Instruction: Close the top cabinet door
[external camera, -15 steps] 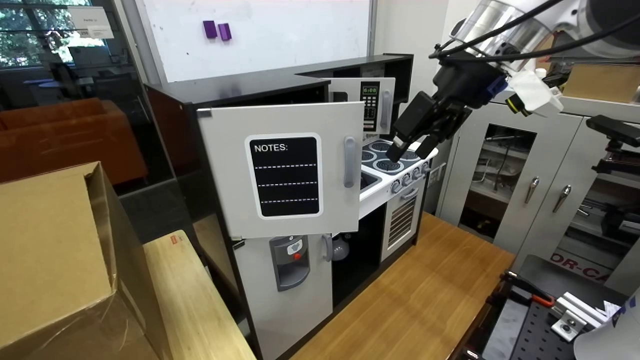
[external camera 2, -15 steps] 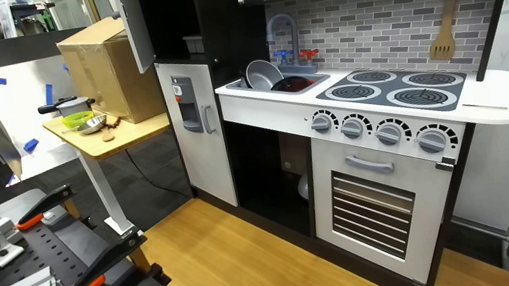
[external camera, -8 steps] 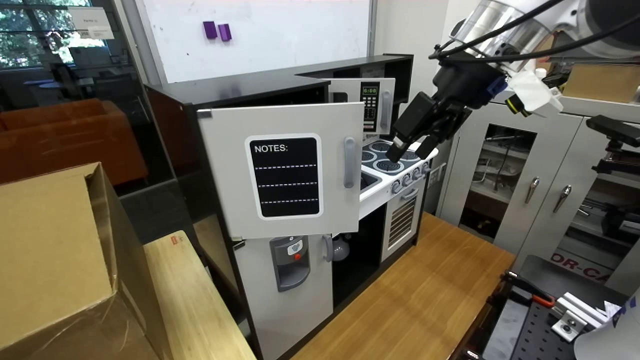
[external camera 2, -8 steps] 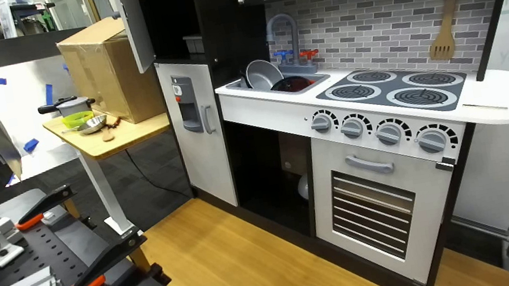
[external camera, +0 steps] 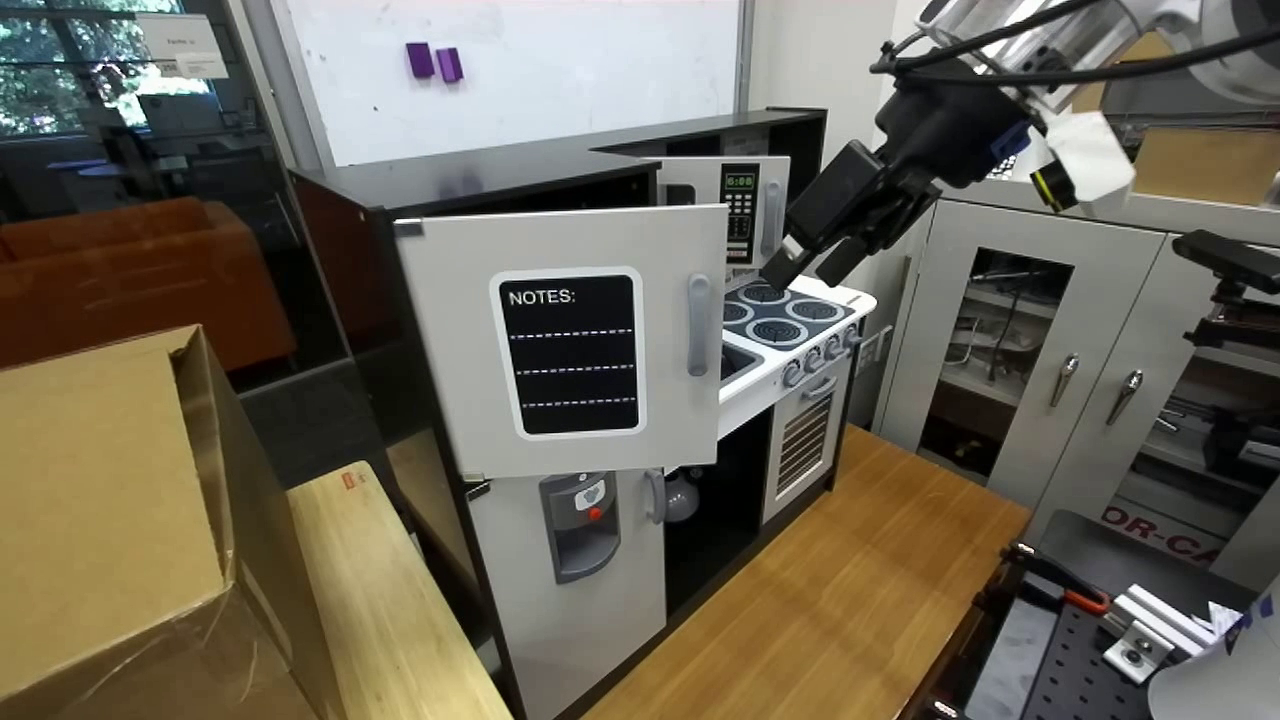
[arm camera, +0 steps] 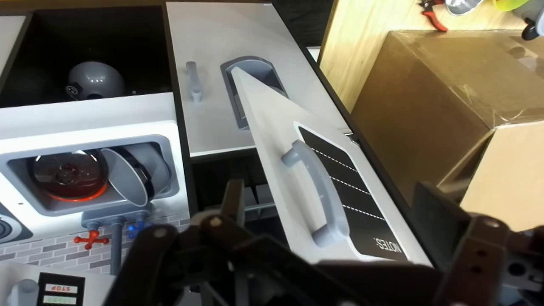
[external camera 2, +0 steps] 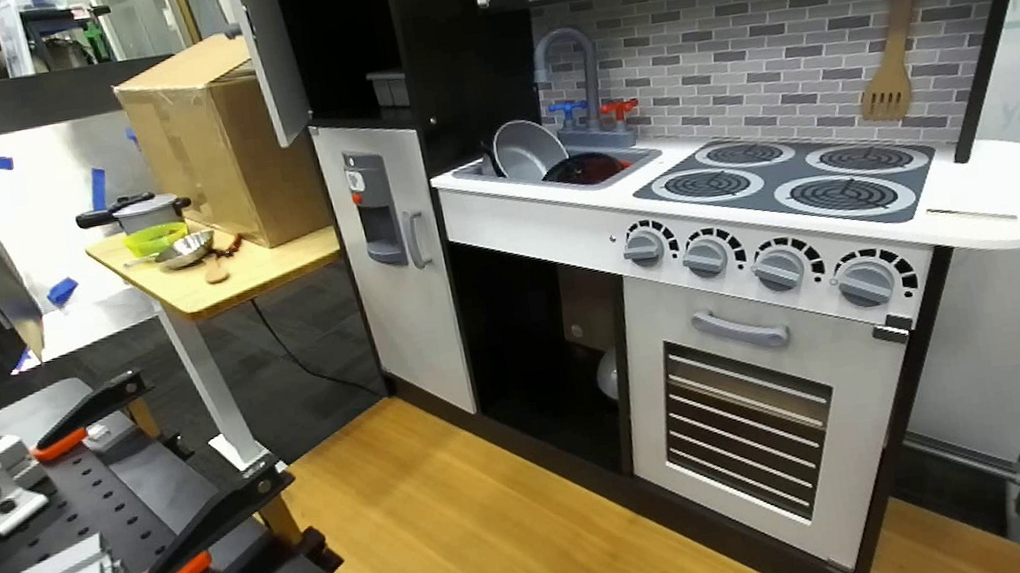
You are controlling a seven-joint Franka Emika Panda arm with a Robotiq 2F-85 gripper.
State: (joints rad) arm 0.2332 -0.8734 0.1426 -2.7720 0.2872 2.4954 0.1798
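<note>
jaws spread wide, our gripper [external camera: 812, 266] hangs apart from the top cabinet door [external camera: 568, 345], whose handle [external camera: 699, 325] we see at its eight o'clock in an exterior view.

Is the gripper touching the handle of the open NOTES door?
Apart: in an exterior view, the stovetop shows between the gripper and the door handle.

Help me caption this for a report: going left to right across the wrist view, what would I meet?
Red tap knob, tap spout, blue tap knob, lower door handle, partly hidden water dispenser, top door handle, cardboard box.
</note>
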